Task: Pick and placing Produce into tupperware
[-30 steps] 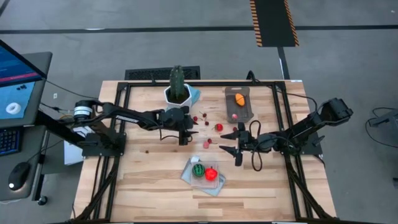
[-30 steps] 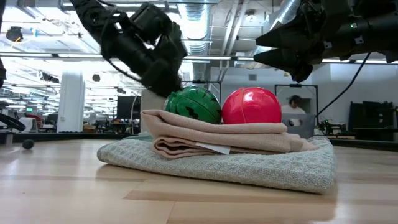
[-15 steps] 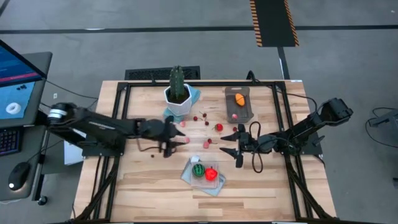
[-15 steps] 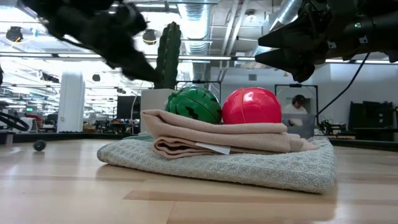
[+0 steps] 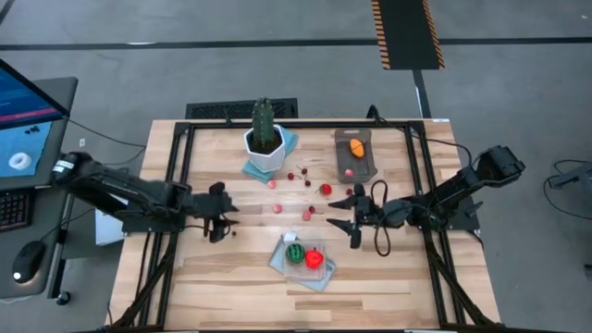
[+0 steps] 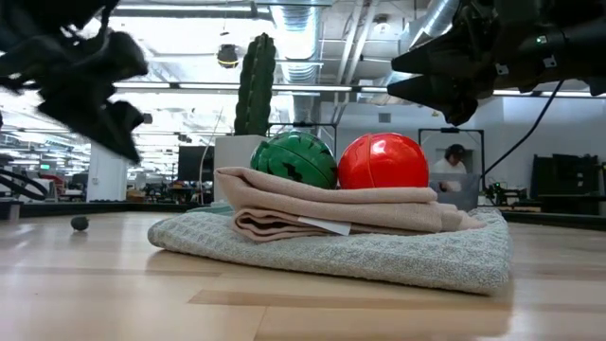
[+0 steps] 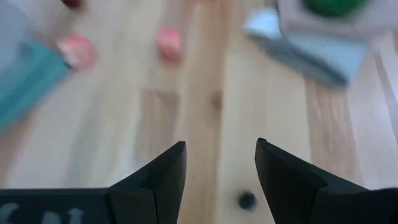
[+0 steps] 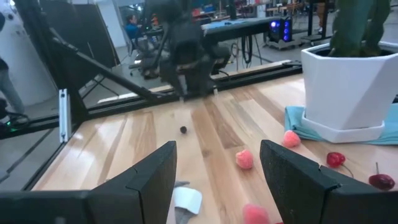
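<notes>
The tupperware stands at the far right of the table with an orange piece and a small pink bit inside. A green-striped ball and a red ball rest on a folded cloth. Tiny red and pink berries lie loose mid-table. My left gripper hangs open over bare wood left of the berries, with nothing between its fingers. My right gripper waits open just right of the berries, pointing toward the table's left edge.
A tall cactus in a white pot stands on a teal mat at the far middle. A small dark bead lies on the wood by my left gripper. A black frame runs around the table's edges. Bare wood lies near left.
My left gripper has swung from beside the cactus pot toward the table's left edge and a little toward the near edge, rolling as it went, still open. The small dark bead has crept along the wood in the low view.
</notes>
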Controlling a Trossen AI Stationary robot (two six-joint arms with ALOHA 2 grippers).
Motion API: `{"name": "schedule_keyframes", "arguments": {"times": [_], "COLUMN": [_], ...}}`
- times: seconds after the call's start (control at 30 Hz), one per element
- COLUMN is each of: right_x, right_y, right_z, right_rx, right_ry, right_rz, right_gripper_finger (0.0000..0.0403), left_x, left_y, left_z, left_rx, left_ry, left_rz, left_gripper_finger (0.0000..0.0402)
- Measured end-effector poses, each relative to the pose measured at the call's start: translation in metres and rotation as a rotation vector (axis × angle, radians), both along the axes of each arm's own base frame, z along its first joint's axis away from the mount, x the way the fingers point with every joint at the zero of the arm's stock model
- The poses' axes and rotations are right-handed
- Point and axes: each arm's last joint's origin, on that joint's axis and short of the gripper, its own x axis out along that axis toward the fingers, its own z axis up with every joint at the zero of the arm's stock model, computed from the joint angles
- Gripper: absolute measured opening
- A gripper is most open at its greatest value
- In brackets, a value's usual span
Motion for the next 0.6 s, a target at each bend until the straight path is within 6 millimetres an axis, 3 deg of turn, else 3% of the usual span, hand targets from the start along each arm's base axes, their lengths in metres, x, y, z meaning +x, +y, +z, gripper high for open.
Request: {"name": "schedule_keyframes", "arguments": {"times": [0.3,0.6], "right_x": [0.0,0.001], "right_y": [-0.001,-0.002], "right_z": [0.001,0.0], "right_rx": [0.003,0.001], "right_ry": [-0.008,-0.004], "right_rz": [-0.004,-0.008], "right_gripper_finger": [0.0255,0.0255], "left_x": [-0.012,-0.018], "left_y": [-0.017,-0.021], "left_z": [-0.014,-0.018], "left_rx": [-0.046,-0.051], "left_ry": [0.069,0.116], "left_rz": [-0.03,-0.007], "left_gripper_finger": [0.018,0.018]}}
